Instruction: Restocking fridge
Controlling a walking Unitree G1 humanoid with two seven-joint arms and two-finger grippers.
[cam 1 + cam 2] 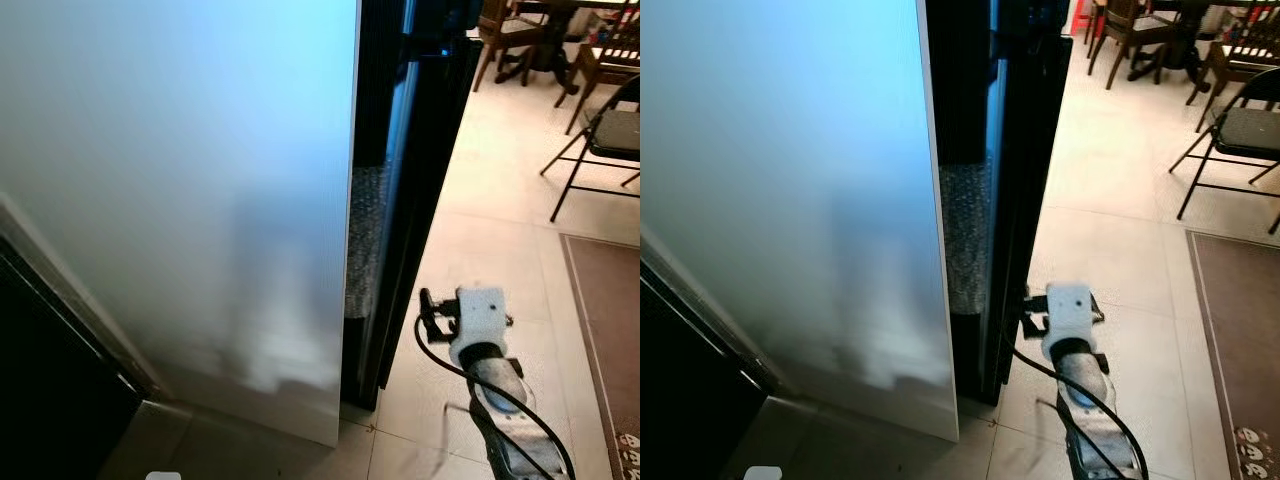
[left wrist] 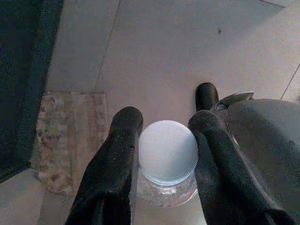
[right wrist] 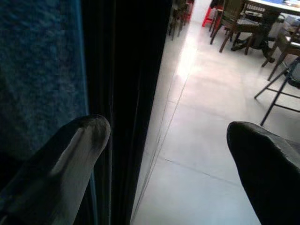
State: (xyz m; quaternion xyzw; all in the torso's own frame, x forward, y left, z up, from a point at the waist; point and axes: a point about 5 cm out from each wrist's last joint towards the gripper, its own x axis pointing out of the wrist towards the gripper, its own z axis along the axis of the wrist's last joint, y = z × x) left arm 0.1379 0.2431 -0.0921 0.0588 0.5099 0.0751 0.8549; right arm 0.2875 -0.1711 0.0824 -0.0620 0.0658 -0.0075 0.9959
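Observation:
A clear bottle with a white cap (image 2: 168, 150) is held between the two black fingers of my left gripper (image 2: 166, 123), which is shut on its neck above a tiled floor. The fridge stands close in front of me: a wide white panel (image 1: 200, 200) and, right of it, a tall black door edge (image 1: 400, 160). My right arm (image 1: 482, 325) reaches forward low beside that black edge. My right gripper (image 3: 168, 136) is open with nothing between its fingers; one fingertip (image 3: 89, 133) lies against the dark edge.
Wooden chairs and a table (image 1: 540, 35) stand at the back right, with a black folding chair (image 1: 605, 135) nearer. A brown rug (image 1: 610, 330) lies right of my arm. A patterned mat (image 2: 70, 140) lies to the left of my left gripper. A dark opening (image 1: 50, 390) is at lower left.

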